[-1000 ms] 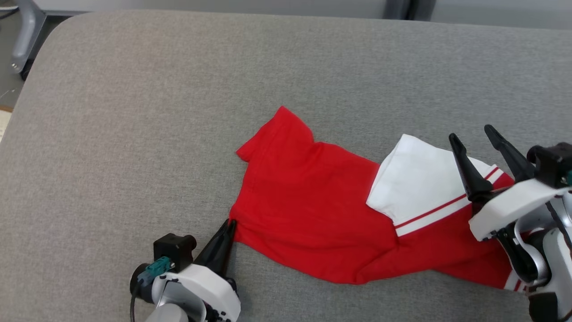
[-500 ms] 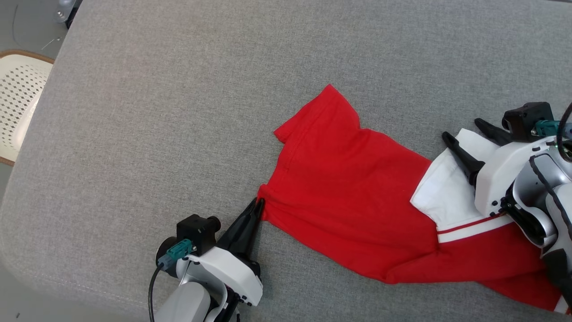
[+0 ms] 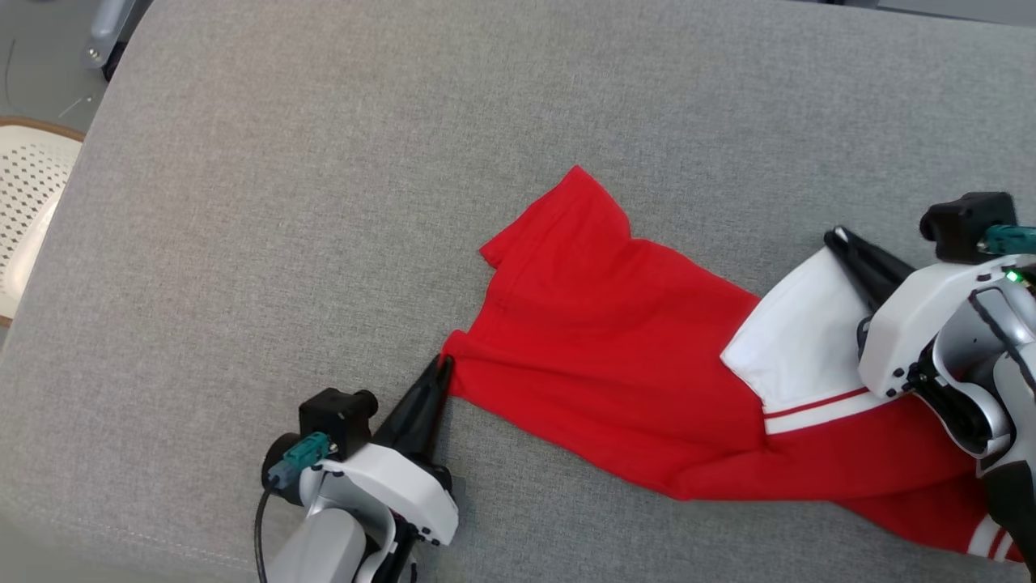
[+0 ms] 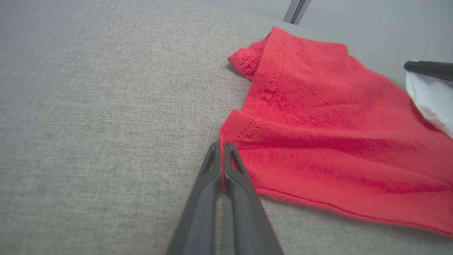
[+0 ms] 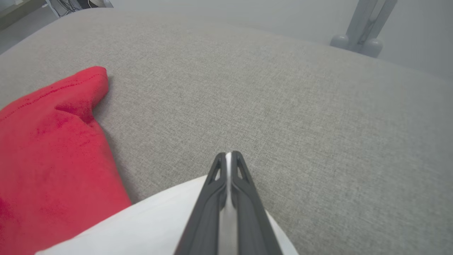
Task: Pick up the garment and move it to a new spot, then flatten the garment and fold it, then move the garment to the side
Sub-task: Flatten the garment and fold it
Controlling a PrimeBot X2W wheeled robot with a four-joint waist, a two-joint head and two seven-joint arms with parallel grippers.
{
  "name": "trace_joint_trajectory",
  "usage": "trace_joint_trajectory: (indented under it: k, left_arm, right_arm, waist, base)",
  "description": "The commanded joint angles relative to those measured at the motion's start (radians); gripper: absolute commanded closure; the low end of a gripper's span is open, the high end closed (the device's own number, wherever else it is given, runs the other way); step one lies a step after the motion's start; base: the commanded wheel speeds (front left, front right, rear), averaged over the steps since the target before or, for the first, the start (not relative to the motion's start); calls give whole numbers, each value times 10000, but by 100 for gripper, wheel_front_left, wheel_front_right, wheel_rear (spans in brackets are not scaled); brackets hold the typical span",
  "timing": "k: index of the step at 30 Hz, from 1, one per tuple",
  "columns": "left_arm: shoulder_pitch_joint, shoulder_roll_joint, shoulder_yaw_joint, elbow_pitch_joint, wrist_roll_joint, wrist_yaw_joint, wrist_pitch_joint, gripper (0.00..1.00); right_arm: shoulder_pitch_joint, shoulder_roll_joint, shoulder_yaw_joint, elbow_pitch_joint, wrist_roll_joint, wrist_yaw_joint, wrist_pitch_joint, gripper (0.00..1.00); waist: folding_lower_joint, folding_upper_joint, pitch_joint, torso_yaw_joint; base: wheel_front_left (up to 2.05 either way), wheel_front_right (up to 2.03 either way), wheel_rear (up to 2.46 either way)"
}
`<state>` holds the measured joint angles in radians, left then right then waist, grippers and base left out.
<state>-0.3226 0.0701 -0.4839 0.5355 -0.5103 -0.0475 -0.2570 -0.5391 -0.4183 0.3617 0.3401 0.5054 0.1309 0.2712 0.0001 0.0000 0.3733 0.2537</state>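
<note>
Just clamped right gripper onto white flap of soft red-and-white cloth garment, matching hem pinch of left gripper; prob. ready to lift.

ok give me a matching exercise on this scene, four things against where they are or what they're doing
Things:
1. left hand
2. right hand
3. garment
4. perforated white thing

States:
a. shut on the garment's white corner
b. lying on the grey surface between the two hands
c. shut on a red hem corner
d. beyond the surface's edge, at the head view's left

Pairs: 1-c, 2-a, 3-b, 4-d
</note>
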Motion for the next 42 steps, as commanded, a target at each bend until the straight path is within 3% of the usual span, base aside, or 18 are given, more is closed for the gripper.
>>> trace_joint_trajectory:
  k: [1,11,20,31,42]
  left_arm:
    - [-109,116,123,-12,76,105,-34,100]
    - [-36,609,973,-1153,83,479,-93,100]
    - [-351,1090,1530,-2419,-155,856,271,100]
    - [-1699,2109,1913,-5056,134,1302,1777,100]
    - [-3182,2666,2324,-6331,210,1634,2870,100]
  right_arm:
    - [97,-12,-110,-140,75,-3,-258,100]
    - [901,599,-1367,-1675,429,-3,-2291,100]
    - [1254,832,-2205,-3256,421,-1,-3112,100]
    - [364,677,-3378,-4728,106,-1,-2799,100]
    - [-977,567,-3470,-5014,332,-1,-2142,100]
  waist:
    - [-1,0,-105,-62]
    - [-1,0,-961,-699]
    - [-1,0,-1683,-1432]
    - [-1,0,-2348,-2177]
    - [-1,0,-2577,-2606]
  base:
    - [0,0,0]
    - [0,0,0]
    - [0,0,0]
    - [0,0,0]
    - [0,0,0]
